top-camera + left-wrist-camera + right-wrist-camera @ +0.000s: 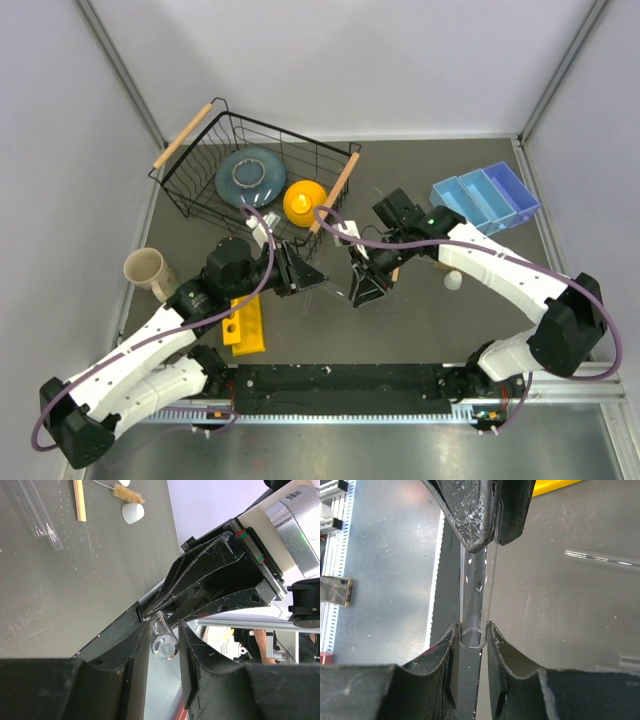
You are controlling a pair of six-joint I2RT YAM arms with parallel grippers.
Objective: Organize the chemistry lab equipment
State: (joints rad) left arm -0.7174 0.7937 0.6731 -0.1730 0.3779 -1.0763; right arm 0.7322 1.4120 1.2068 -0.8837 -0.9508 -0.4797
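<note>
A slim clear glass tube (164, 642) hangs above the table between my two grippers. My left gripper (316, 282) is closed round its rounded end, seen in the left wrist view (165, 630). My right gripper (363, 295) is closed round its open rim (472, 637), seen in the right wrist view (471, 629). On the table in the left wrist view lie a pale wooden stick (79, 500), a small brown brush (127, 494), a white round piece (133, 513) and more glass tubes (37, 515). The white piece (453, 281) lies just in front of the right forearm.
A black wire basket (195, 190) at the back left holds a blue-grey plate (250, 175) and a yellow dome (305, 200). Blue trays (485, 198) sit at the back right. A beige cup (147, 270) and a yellow rack (245, 325) stand by the left arm.
</note>
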